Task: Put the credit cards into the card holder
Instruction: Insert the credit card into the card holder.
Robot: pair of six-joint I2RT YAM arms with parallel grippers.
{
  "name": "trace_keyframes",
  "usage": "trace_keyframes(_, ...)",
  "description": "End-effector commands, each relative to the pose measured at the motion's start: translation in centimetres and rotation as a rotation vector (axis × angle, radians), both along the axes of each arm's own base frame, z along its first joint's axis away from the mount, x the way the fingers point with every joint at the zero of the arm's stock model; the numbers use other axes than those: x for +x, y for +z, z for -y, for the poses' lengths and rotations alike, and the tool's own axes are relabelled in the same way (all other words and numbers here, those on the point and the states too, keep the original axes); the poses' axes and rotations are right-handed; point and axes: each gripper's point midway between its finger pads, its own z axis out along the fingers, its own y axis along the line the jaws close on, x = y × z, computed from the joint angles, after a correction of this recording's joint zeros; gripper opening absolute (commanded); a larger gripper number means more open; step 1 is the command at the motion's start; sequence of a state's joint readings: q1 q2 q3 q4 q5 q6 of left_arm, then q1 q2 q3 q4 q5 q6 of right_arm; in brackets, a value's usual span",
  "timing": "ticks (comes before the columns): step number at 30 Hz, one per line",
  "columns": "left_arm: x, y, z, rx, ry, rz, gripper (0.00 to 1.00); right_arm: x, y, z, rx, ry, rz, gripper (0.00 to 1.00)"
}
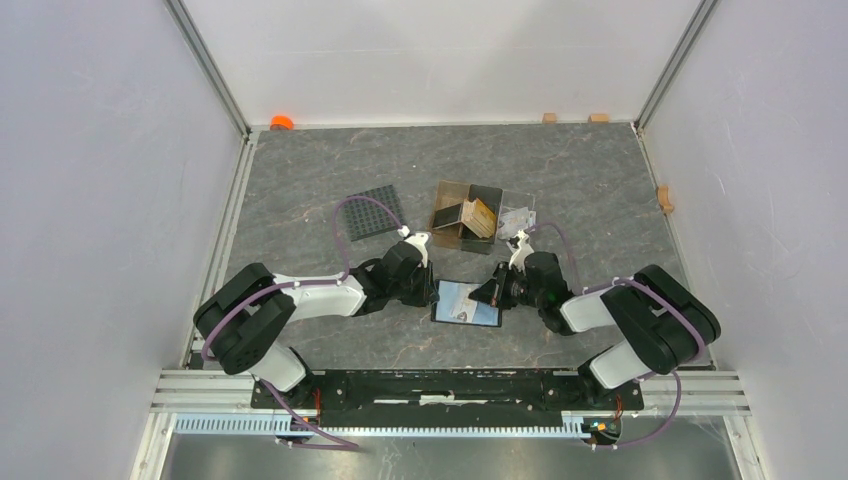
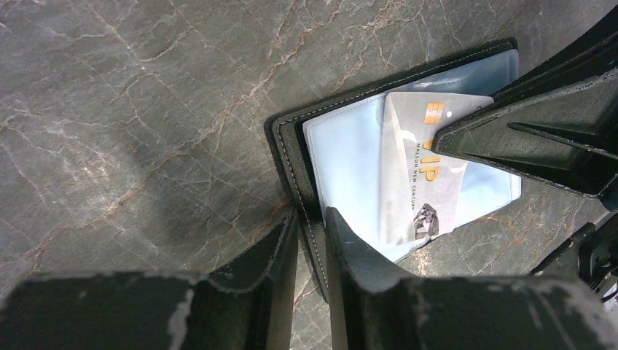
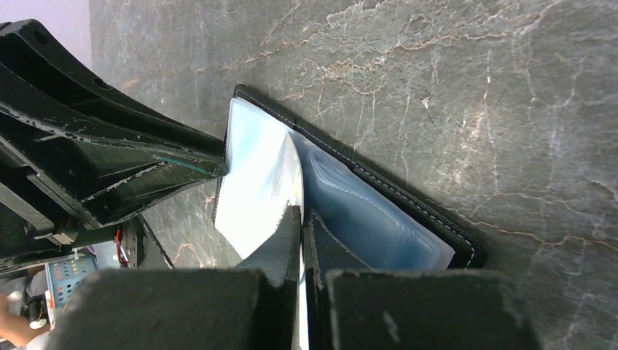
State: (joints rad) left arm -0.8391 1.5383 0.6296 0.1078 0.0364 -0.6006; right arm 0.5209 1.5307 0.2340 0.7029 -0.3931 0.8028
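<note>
The card holder (image 1: 466, 303) lies open on the table between my two grippers, black outside and pale blue inside. My left gripper (image 1: 432, 290) is shut on its black stitched left edge (image 2: 291, 157), the edge pinched between the fingers near the gripper (image 2: 312, 233). My right gripper (image 1: 495, 292) is shut on a whitish credit card (image 2: 419, 168) printed "VIP", holding it partly over the holder's blue pocket (image 3: 364, 211). In the right wrist view the card (image 3: 294, 175) shows edge-on between the shut fingers of the gripper (image 3: 301, 222). Tan-orange cards (image 1: 481, 213) stand in the brown box.
A brown translucent compartment box (image 1: 452, 212) stands behind the holder, with a clear plastic tray (image 1: 516, 218) at its right. A black gridded mat (image 1: 370, 213) lies at the back left. Enclosure walls surround the table on three sides.
</note>
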Motion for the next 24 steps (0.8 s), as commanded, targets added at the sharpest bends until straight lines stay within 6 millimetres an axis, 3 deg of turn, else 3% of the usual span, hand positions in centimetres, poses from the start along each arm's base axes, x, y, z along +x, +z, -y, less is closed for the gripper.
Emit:
trace_keyframes(1, -1.5, -2.8, -2.8, 0.145, -0.021, -0.048, 0.28, -6.9, -8.9, 7.8, -0.405, -0.057, -0.281, 0.01)
trace_keyframes(12, -1.5, -2.3, -2.8, 0.142, -0.045, -0.029, 0.28, -7.7, -9.1, 8.9, -0.471, -0.037, -0.302, 0.0)
trace_keyframes(24, -1.7, -1.8, -2.4, 0.118, -0.105, -0.003, 0.28, -10.0, -10.2, 11.3, -0.591, -0.003, -0.373, 0.0)
